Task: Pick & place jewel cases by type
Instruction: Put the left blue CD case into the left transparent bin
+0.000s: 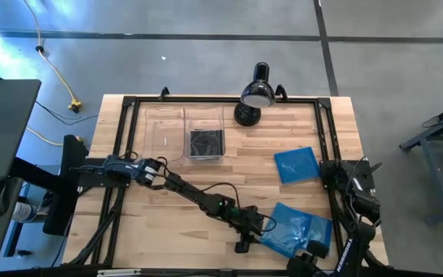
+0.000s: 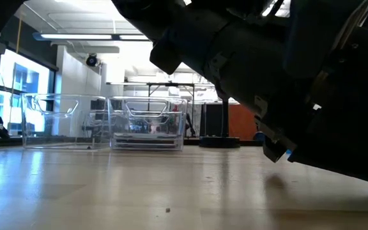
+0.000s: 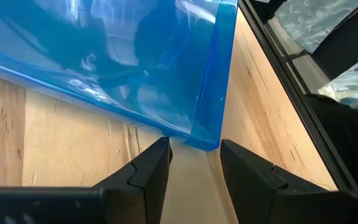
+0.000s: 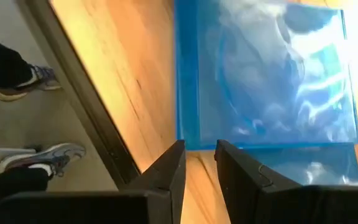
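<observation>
Overlapping translucent blue jewel cases (image 1: 298, 229) lie flat on the table near its front right. My left gripper (image 3: 194, 155) reaches across the table to them and is open; the corner of a blue case (image 3: 205, 138) stands just ahead of the gap between its fingertips. My right gripper (image 4: 199, 152) points down at the same pile from the right, open by a narrow gap, with a blue case's edge (image 4: 247, 144) just beyond its tips. Another blue case (image 1: 296, 164) lies farther back. Dark jewel cases (image 1: 205, 142) sit in a clear bin.
Two clear bins (image 1: 164, 132) (image 1: 206, 123) stand side by side at the back left, also in the low view (image 2: 149, 121). A black lamp (image 1: 256, 94) stands at the back. A black frame (image 1: 325, 146) edges the table. A person's shoes (image 4: 39, 158) show on the floor beside it.
</observation>
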